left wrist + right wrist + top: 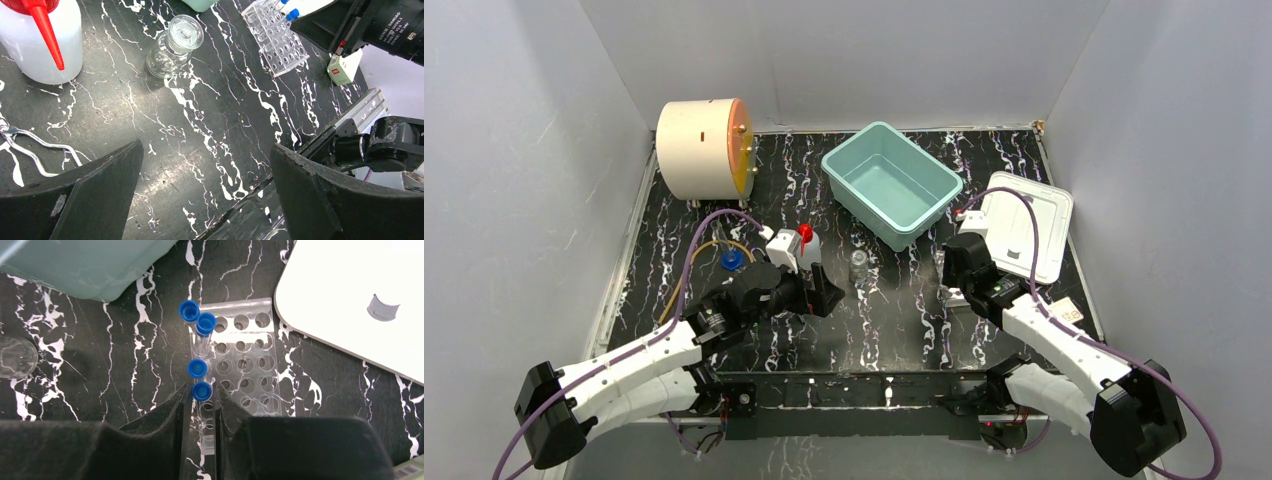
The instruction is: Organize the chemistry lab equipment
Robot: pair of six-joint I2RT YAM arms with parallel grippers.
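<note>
While the left pincer hangs wide above the surface, right pincer sits narrow.
It pinches 1 blue-capped tube at the clear tube rack.

The black, white-veined table carries a cream drum at its back left, a teal bin at back centre and a white lid to the right. Nearer lie a blue ring, a squeeze bottle, a glass vial, a clear tube rack and a small white box
</note>
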